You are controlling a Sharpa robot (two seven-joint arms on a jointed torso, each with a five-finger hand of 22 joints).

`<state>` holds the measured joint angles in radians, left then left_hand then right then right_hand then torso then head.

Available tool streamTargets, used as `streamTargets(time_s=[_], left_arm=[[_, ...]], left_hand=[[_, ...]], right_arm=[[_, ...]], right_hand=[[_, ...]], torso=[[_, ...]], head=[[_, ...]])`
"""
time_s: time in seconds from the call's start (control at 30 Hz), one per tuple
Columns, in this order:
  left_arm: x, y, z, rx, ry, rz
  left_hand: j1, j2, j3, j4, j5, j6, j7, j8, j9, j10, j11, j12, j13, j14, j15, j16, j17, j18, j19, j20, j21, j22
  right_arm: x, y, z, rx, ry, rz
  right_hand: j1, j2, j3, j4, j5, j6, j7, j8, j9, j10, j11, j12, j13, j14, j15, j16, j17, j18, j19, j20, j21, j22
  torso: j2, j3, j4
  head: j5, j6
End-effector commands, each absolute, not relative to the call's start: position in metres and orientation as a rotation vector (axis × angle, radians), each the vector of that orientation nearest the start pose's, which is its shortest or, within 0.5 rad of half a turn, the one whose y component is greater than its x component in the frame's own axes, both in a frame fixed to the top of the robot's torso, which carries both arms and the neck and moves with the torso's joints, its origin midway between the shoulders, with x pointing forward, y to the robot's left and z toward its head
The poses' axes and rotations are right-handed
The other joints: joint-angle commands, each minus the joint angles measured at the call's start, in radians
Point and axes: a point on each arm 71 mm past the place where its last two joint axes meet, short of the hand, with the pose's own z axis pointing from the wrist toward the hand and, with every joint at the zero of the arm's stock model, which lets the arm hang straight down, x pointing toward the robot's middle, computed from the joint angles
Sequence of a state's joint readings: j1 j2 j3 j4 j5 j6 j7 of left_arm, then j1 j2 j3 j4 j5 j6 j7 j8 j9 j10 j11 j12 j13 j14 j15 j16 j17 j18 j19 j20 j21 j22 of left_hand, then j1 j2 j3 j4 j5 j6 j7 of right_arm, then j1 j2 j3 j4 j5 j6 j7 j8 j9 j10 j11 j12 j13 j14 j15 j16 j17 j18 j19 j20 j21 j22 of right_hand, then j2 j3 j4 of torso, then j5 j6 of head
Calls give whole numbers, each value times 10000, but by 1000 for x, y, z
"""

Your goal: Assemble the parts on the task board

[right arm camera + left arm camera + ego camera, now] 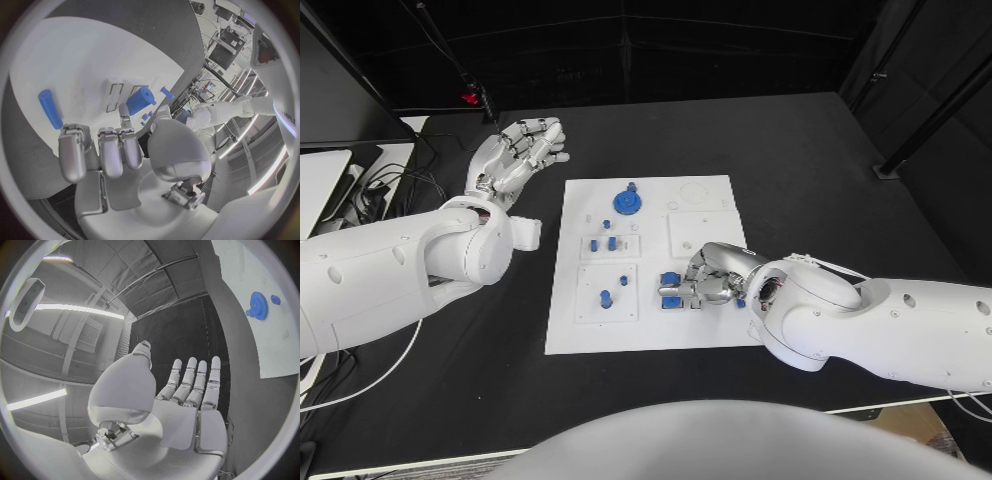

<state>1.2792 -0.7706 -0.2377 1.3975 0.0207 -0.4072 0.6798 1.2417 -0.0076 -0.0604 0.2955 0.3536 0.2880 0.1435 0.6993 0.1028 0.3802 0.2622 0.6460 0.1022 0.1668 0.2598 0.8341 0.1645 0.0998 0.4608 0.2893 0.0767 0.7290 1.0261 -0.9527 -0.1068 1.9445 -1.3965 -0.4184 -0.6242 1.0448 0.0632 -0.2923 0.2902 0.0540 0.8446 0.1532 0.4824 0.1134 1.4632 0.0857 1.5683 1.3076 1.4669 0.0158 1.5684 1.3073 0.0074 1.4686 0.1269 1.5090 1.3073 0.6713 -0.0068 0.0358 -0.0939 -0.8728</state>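
The right hand is low and right of the middle in the head view, reaching in over the near right part of the white task board, which lies on the black desk. Its fingers are curled down among some small blue parts. In the right wrist view the fingers hang bent over the board, with a blue peg lying flat just beyond them and a fatter blue part a little further off near the thumb. I cannot tell if this hand has hold of anything. To the left of it in the head view, a blue peg stands in a square plate on the board. Further up, two more small blue pieces sit in a narrow oblong plate. Near the top of the board is a round blue gear. It is also seen in the left wrist view, at the upper right, as a blue toothed wheel. Furthest away, at the upper left of the head view, the left hand is off the board, above the dark desk. Its fingers are stretched out straight and side by side, and it holds nothing.
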Motion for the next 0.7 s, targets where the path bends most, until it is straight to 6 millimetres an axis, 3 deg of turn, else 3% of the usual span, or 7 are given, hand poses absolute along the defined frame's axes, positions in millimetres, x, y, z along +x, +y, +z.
streamTargets(time_s=[0.03,0.2,0.3,0.37,0.5,0.7], left_arm=[[501,221,-190,-8643,11809,-15177],[501,221,-190,-8649,11805,-15163],[501,222,-190,-8653,11805,-15155],[501,222,-191,-8657,11806,-15149],[500,222,-191,-8661,11812,-15151],[500,221,-191,-8670,11822,-15146]], left_hand=[[6,121,-32,-33,65,-100,1532,39,-11,-45,5,44,-14,-59,-10,43,-16,-113,-59,2,34,-12],[6,121,-32,-33,65,-100,1532,39,-11,-45,5,44,-14,-59,-10,43,-16,-113,-59,2,34,-12],[14,130,-32,-34,72,-102,1532,43,-15,-47,5,52,-18,-59,-10,50,-22,-113,-61,2,34,-12],[18,134,-33,-35,75,-103,1532,45,-16,-47,5,55,-20,-60,-10,53,-24,-113,-61,2,34,-12],[18,134,-33,-35,75,-103,1532,45,-16,-47,5,55,-20,-60,-10,53,-24,-113,-61,2,34,-12],[18,134,-33,-35,75,-103,1532,45,-16,-47,5,55,-20,-60,-10,53,-24,-113,-61,2,34,-12]], right_arm=[[359,-166,-238,2030,19013,6021],[357,-168,-236,1870,18940,6160],[356,-167,-236,1760,18997,6193],[356,-167,-236,1693,19040,6213],[356,-165,-237,1624,19116,6189],[359,-163,-241,1571,19316,5990]], right_hand=[[568,-295,407,-3,-5,66,-102,512,238,1076,-87,25,2632,1039,-105,24,2635,139,483,-92,-29,2352],[1645,-865,1410,29,16,192,-386,1730,936,1076,-336,25,2632,1039,-304,24,2635,147,469,-270,-59,2341],[1905,-1008,1759,28,3,6,-512,2483,1482,1076,-478,25,2632,1039,-439,24,2635,145,471,-390,-67,2340],[2062,-1060,1877,27,3,-77,-565,2776,1716,1076,-513,25,2632,1039,-466,24,2635,146,472,-440,-70,2341],[2104,-1085,1951,26,2,-178,-591,2999,1912,1076,-540,25,2632,1039,-493,24,2635,145,475,-466,-71,2341],[2061,-803,2016,20,19,-343,-621,3258,2174,1076,-569,25,2632,1039,-520,24,2635,144,479,-498,-72,2343]], torso=[[5,3,-1],[-1,5,3],[0,3,8],[-1,4,2],[-2,7,17],[5,2,13]], head=[[21,2],[22,2],[20,2],[23,2],[-12,2],[27,2]])
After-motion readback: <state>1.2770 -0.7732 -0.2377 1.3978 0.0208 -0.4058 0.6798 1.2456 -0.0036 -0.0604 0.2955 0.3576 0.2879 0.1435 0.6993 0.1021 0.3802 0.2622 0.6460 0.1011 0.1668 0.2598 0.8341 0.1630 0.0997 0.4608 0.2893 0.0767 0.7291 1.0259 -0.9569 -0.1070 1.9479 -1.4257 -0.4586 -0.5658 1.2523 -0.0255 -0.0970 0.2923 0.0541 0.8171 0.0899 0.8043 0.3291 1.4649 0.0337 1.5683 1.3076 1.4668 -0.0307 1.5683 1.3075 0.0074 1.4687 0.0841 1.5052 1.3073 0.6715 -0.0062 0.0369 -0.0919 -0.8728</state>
